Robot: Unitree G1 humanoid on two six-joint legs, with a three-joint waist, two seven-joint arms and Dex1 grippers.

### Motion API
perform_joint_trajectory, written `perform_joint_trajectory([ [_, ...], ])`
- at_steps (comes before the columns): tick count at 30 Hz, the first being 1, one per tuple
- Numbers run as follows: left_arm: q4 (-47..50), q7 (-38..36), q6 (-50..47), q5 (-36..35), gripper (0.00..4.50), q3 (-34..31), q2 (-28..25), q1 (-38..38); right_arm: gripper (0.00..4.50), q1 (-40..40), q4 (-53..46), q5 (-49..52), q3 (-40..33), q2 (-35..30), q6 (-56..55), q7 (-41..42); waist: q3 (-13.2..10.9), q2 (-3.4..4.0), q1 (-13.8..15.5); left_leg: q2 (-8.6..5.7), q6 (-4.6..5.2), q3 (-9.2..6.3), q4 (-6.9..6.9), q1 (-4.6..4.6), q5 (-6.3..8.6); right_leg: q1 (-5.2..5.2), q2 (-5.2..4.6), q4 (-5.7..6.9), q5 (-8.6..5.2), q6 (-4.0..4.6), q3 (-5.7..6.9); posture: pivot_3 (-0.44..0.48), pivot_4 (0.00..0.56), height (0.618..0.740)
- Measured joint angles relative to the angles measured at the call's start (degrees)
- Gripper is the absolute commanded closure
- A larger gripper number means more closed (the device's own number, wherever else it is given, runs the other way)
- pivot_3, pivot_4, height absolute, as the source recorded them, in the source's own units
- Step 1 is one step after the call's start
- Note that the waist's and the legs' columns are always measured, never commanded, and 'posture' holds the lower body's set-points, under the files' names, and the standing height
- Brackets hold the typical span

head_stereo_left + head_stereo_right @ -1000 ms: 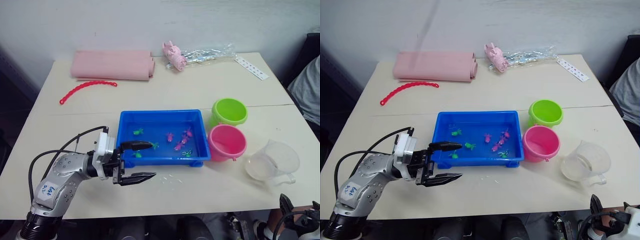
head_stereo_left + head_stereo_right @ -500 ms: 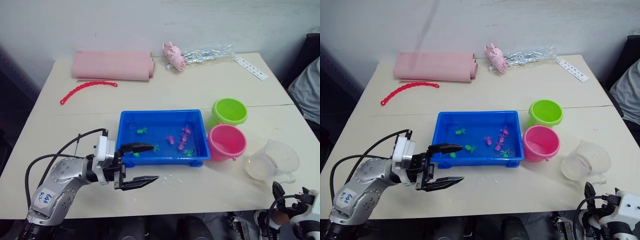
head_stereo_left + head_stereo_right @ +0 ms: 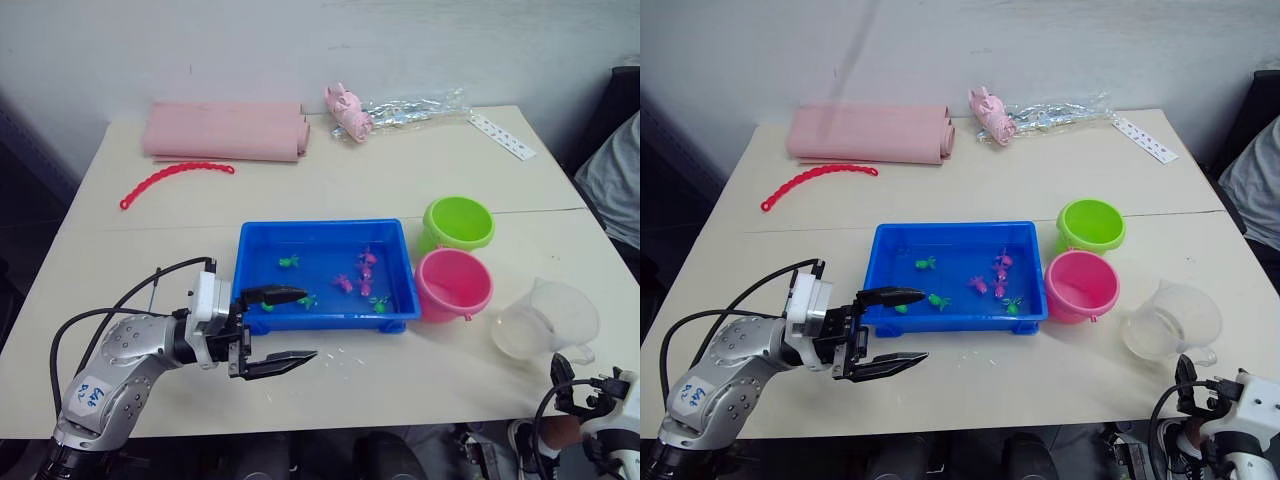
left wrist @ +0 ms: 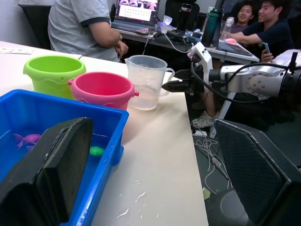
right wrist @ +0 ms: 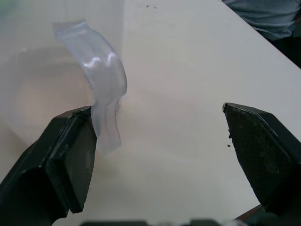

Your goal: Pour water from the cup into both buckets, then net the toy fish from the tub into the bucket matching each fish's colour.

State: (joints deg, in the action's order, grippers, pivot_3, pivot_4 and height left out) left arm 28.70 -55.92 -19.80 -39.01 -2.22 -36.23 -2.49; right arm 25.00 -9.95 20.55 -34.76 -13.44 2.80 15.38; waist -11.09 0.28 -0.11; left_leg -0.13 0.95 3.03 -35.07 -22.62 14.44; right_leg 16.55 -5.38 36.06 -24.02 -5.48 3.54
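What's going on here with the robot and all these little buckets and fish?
A robot is starting a pour-and-sort job. Its right end effector is open beside the handle of the clear cup, with nothing gripped yet. Its left end effector hangs open at the near left corner of the blue tub, where the green and pink toy fish float. The green bucket and pink bucket stand next to the tub.

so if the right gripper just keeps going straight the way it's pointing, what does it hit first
Most likely the cup. In the right wrist view the right gripper is open, and the cup's clear handle stands just ahead, beside one of its fingers. Depth is unclear, but nothing else lies between them.
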Motion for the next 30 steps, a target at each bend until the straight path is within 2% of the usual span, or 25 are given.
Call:
perform_joint_trajectory([
  [20,-0.3,1.2,1.3,1.3,0.01,0.0,0.4,-0.7,0.0,-12.0,5.6,2.3,-1.2,0.5,3.4,-8.6,0.0,0.0,-0.1,0.0,0.02,0.02,-0.03,0.02,-0.05,0.0,0.0,0.1,0.0,0.0,0.0,0.0,0.15,0.74],
  [23,-0.4,1.3,1.6,1.5,0.0,0.0,0.5,-1.0,0.77,-12.7,5.9,2.1,-0.8,0.5,3.4,-8.8,0.0,0.0,-0.1,-0.01,0.03,0.03,-0.03,0.02,-0.06,0.0,0.0,0.1,0.0,0.0,0.0,0.0,0.15,0.74],
  [27,-0.4,1.4,1.7,2.1,0.0,0.0,1.2,-1.1,2.75,-13.0,5.9,1.9,0.8,0.5,3.2,-8.2,0.0,0.0,-0.1,-0.01,0.03,0.03,-0.03,0.02,-0.07,0.0,0.0,0.11,0.0,0.0,0.0,0.0,0.15,0.74],
  [28,-0.4,1.4,1.7,2.2,0.0,0.0,1.3,-1.1,3.41,-13.1,5.9,2.0,0.8,0.5,3.1,-8.1,0.0,0.0,-0.1,-0.01,0.03,0.03,-0.03,0.02,-0.07,0.0,0.0,0.1,0.0,0.0,-0.01,0.0,0.15,0.74],
  [30,-0.4,1.5,1.7,2.4,0.0,0.0,1.3,-1.1,4.2,-13.2,5.9,2.1,0.8,0.6,2.9,-8.0,0.0,0.0,0.0,-0.01,0.04,0.03,-0.03,0.02,-0.07,0.0,-0.01,0.1,0.0,0.0,0.0,0.0,0.15,0.74],
])
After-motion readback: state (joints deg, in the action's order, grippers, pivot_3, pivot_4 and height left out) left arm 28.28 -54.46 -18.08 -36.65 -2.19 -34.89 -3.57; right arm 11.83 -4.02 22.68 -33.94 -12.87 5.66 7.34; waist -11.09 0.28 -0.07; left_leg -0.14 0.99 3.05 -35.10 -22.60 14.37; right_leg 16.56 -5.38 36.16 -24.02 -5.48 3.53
